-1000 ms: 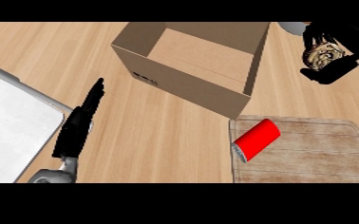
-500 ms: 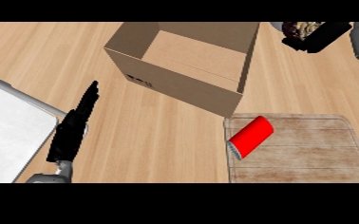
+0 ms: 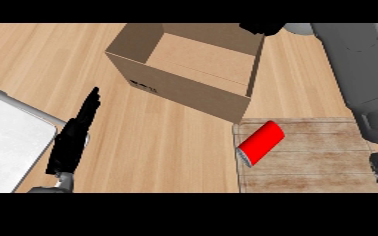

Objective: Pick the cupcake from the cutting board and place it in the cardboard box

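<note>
Head view: the right forearm [image 3: 353,75] runs up the right side, and the right hand [image 3: 260,27] shows only as a dark shape at the far rim of the cardboard box [image 3: 193,72]; whether its fingers are open or closed cannot be told. No cupcake is visible. The left hand [image 3: 74,136] rests at lower left, fingers straight and pointing up-right, holding nothing. A red object [image 3: 260,142] lies on the cutting board [image 3: 314,155], its long axis slanting from lower left to upper right.
</note>
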Motion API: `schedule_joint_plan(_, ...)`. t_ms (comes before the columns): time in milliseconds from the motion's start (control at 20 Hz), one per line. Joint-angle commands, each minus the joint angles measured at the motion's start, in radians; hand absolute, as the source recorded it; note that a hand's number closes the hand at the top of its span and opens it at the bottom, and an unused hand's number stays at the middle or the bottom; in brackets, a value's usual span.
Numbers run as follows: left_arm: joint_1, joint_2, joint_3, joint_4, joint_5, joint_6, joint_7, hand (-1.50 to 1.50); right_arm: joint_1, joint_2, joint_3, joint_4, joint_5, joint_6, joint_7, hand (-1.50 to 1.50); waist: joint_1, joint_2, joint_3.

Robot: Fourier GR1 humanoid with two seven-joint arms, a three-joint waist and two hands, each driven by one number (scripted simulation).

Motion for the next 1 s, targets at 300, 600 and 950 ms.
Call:
schedule_joint_plan(300,-0.033,0.054,0.080,-0.005,0.012,-0.015,0.049,0.00,-0.139,0.198,0.056,0.171,0.081,-0.093,0.122,1.50,0.007,0.003,0.000)
schedule_joint_plan(600,-0.047,0.049,0.075,0.032,-0.015,-0.008,0.018,0.00,-0.148,0.246,0.079,0.306,0.142,-0.171,0.107,1.50,0.017,0.013,0.000)
schedule_joint_plan(950,-0.039,0.019,0.055,0.057,-0.029,0.007,-0.007,0.00,-0.131,0.305,0.051,0.436,0.148,-0.259,0.147,-1.50,0.020,0.017,0.000)
